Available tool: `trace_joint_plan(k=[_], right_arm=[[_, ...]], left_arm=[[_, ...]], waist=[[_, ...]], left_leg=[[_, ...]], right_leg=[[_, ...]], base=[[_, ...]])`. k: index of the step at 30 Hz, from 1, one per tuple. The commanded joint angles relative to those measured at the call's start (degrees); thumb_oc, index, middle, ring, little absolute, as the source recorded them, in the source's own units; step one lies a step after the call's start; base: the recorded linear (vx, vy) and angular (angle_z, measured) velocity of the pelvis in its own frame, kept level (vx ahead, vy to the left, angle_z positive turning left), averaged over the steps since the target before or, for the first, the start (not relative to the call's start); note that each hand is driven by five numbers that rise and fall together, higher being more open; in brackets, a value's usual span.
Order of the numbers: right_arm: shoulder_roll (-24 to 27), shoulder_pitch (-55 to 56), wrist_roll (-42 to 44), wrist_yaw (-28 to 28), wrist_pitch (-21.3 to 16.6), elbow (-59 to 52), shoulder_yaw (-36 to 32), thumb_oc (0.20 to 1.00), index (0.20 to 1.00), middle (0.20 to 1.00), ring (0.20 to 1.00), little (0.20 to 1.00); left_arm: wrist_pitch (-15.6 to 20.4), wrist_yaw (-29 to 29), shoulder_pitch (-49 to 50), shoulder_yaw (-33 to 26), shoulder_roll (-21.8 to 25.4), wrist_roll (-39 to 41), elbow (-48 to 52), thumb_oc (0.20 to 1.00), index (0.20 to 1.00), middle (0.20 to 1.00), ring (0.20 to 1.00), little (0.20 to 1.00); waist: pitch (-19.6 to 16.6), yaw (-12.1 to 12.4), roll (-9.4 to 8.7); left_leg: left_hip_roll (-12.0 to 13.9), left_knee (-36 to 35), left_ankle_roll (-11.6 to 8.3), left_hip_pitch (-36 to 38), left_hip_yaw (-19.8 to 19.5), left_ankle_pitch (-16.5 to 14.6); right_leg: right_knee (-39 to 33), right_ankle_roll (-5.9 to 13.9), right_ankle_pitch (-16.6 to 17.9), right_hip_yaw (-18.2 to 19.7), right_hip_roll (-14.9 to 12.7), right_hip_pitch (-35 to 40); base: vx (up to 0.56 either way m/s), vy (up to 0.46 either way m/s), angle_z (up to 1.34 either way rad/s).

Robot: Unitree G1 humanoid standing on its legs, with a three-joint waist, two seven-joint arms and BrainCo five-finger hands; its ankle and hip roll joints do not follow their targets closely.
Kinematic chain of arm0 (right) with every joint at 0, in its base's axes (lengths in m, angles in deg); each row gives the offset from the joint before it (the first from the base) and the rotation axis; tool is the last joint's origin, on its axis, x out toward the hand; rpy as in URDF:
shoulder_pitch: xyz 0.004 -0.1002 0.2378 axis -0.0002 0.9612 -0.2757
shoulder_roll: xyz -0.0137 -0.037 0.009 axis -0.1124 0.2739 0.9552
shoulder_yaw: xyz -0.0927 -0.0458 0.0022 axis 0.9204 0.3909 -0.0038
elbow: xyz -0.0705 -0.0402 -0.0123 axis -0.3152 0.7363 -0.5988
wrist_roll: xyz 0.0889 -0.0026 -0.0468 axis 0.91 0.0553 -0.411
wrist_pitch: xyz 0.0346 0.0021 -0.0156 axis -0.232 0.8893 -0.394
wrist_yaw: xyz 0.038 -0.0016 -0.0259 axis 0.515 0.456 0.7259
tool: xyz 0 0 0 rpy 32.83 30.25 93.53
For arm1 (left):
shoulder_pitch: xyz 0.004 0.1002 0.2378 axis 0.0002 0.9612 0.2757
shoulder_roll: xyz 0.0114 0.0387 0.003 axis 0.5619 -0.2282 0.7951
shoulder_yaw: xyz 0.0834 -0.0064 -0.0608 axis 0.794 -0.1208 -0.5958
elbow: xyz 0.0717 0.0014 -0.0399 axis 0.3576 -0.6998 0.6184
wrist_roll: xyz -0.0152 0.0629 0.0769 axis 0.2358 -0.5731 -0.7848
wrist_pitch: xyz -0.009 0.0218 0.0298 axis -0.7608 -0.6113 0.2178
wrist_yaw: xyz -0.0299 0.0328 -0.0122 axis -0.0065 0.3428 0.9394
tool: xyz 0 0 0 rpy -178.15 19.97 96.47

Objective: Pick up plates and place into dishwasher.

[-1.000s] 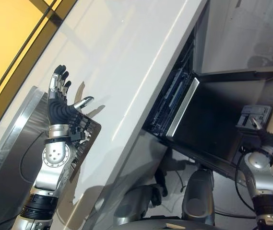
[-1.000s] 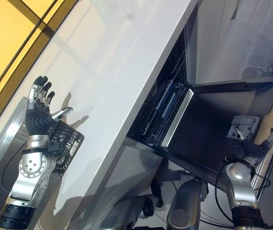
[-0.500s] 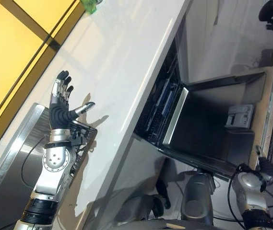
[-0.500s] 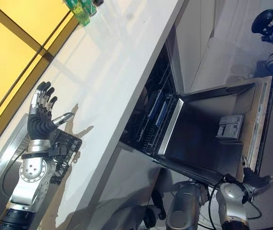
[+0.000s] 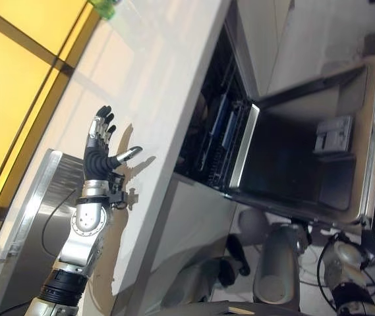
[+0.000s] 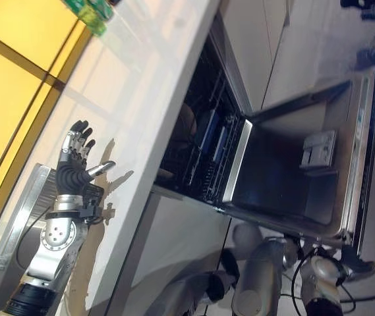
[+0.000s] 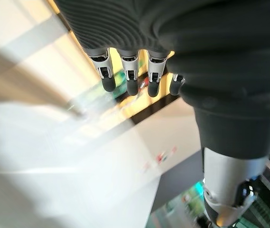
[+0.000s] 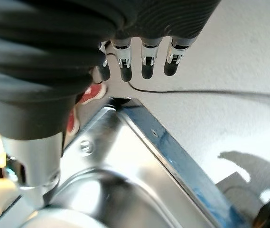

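Nearest to us, low on the right, the right robot hand hangs just off the outer edge of the dishwasher door, fingers straight and relaxed, carrying nothing; its wrist view looks along those fingers at a shiny steel corner, likely that door's rim, so it sits there as if ready to steady or clear the door. Over on the left, the left robot hand is raised above the white bench, fingers spread and thumb out, empty as well, with the steel sink just beside its forearm. That open palm reads as a hand waiting for a target, not one in mid-grasp. The door lies fully folded down, which leaves the way in clear, and beyond it the dishwasher rack already has upright blue-edged pieces slotted in, possibly plates, though I can't be sure. No loose plate shows on the bench. Farthest off, a green object stands at the bench's back edge.
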Motion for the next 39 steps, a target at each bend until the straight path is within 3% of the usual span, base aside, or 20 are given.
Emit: trace_joint_plan(k=[1,6,7,12,18,23,31,39], right_arm=[[2.71,-2.99,1.80,0.64,-4.79,-0.58,-0.91,1.000,1.000,1.000,1.000,1.000],[4.59,-7.49,3.96,10.63,-8.58,-0.67,0.20,1.000,1.000,1.000,1.000,1.000],[4.78,-9.68,5.27,17.21,-7.95,-1.62,2.20,1.000,1.000,1.000,1.000,1.000],[6.56,-17.88,12.35,39.42,0.47,-3.07,10.67,1.000,1.000,1.000,1.000,1.000],[6.61,-21.11,15.35,58.31,0.50,-9.32,18.37,1.000,1.000,1.000,1.000,1.000],[5.99,-22.27,15.24,62.98,2.82,-18.23,20.87,1.000,1.000,1.000,1.000,1.000],[5.79,-23.57,14.14,65.13,6.12,-23.81,22.38,1.000,1.000,1.000,1.000,1.000],[5.33,-23.05,13.64,66.01,7.22,-25.71,22.39,1.000,1.000,1.000,1.000,1.000]], left_arm=[[4.33,-3.23,-3.47,-2.91,-1.34,-0.66,1.04,1.000,1.000,1.000,1.000,1.000],[3.52,-4.74,-3.70,-1.19,-1.16,-0.54,3.53,1.000,1.000,1.000,1.000,1.000],[3.25,-4.72,-3.24,-0.75,-1.05,-0.57,5.02,1.000,1.000,1.000,1.000,1.000],[2.78,-3.76,-3.84,-0.40,0.29,-0.05,7.44,1.000,1.000,1.000,1.000,1.000],[1.66,-4.02,-7.40,-0.32,2.57,0.10,7.24,1.000,1.000,1.000,1.000,1.000],[1.69,-3.45,-8.86,-1.27,3.72,1.36,5.61,1.000,1.000,1.000,1.000,1.000],[1.89,-0.60,-8.29,-3.39,5.01,4.06,4.78,1.000,1.000,1.000,1.000,1.000],[2.38,2.32,-5.44,-5.81,5.18,6.09,4.74,1.000,1.000,1.000,1.000,1.000]], waist=[[5.32,-2.52,2.96],[7.37,-2.26,5.24],[7.37,-1.46,5.75],[7.37,0.73,5.92],[7.37,2.28,4.29],[7.37,2.56,2.90],[7.37,3.58,1.51],[6.12,6.31,-1.10]], left_leg=[[-0.39,19.56,-1.64,-5.34,0.71,-13.37],[-0.16,22.87,-1.90,-9.08,1.39,-14.51],[-0.45,23.91,-2.14,-10.98,1.06,-14.68],[-0.32,26.00,-2.78,-15.85,0.43,-14.46],[-0.29,25.72,-3.05,-18.14,-0.99,-13.42],[-0.32,24.80,-3.01,-17.49,-2.02,-12.73],[-1.00,24.25,-2.75,-14.82,-3.69,-12.56],[-1.38,23.11,-2.25,-11.05,-5.85,-12.41]], right_leg=[[-3.77,-2.08,7.13,4.67,-5.08,1.06],[0.33,-2.54,5.09,4.98,-4.66,-3.60],[1.32,-2.80,4.61,5.03,-4.47,-5.55],[3.87,-3.46,3.68,4.92,-3.86,-10.44],[4.27,-3.54,3.79,3.42,-3.95,-12.15],[3.60,-3.45,4.02,2.34,-3.85,-11.10],[2.15,-3.58,4.48,0.88,-4.40,-7.00],[-1.15,-3.62,5.56,-2.06,-5.72,-0.35]], base=[[-0.11,-0.042,-0.17],[-0.04,-0.054,0.00],[-0.04,-0.072,-0.02],[-0.09,-0.125,0.00],[-0.06,-0.106,-0.09],[0.00,-0.030,-0.17],[0.02,0.016,0.14],[0.04,0.049,0.06]])
